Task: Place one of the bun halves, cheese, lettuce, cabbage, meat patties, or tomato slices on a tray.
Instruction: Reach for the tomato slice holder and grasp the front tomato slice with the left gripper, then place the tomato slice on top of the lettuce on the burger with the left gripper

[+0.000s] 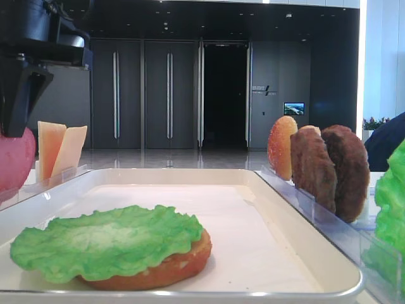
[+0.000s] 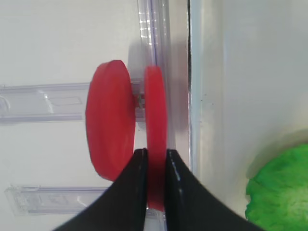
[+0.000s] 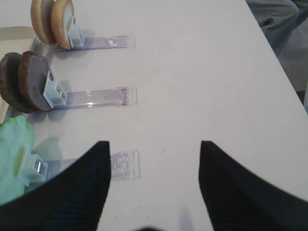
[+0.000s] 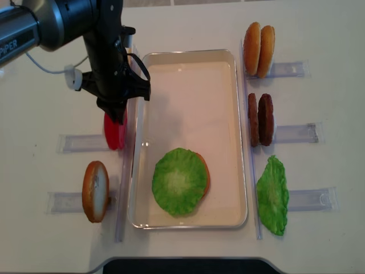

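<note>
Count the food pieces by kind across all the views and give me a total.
bun halves: 4
meat patties: 2
lettuce: 2
tomato slices: 2
cheese: 2
Total: 12

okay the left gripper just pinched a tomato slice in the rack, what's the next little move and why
Probably lift it straight up. The left gripper is shut on the tomato slice nearest the tray, still standing in its rack beside a second slice.
</note>
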Robot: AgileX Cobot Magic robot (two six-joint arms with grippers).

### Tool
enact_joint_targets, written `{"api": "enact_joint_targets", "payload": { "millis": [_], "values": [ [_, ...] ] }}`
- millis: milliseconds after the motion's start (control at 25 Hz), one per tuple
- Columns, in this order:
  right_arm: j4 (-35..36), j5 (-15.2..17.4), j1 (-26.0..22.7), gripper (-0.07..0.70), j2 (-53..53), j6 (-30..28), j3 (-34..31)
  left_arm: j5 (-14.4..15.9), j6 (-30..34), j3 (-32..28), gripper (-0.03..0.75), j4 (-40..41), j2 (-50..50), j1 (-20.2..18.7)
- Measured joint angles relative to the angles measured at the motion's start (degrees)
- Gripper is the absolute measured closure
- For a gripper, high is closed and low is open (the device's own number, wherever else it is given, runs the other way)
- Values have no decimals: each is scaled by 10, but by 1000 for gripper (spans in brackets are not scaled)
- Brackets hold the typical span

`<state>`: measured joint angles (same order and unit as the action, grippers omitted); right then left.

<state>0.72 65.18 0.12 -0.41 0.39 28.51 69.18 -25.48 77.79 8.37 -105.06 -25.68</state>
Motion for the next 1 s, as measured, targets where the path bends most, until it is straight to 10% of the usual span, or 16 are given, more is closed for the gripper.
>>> {"api": "enact_joint_targets", "payload": {
  "millis": [1000],
  "values": [
    [0,0,0,213,0,0,0,10,59,-20,655,-154,161,0]
  ]
}}
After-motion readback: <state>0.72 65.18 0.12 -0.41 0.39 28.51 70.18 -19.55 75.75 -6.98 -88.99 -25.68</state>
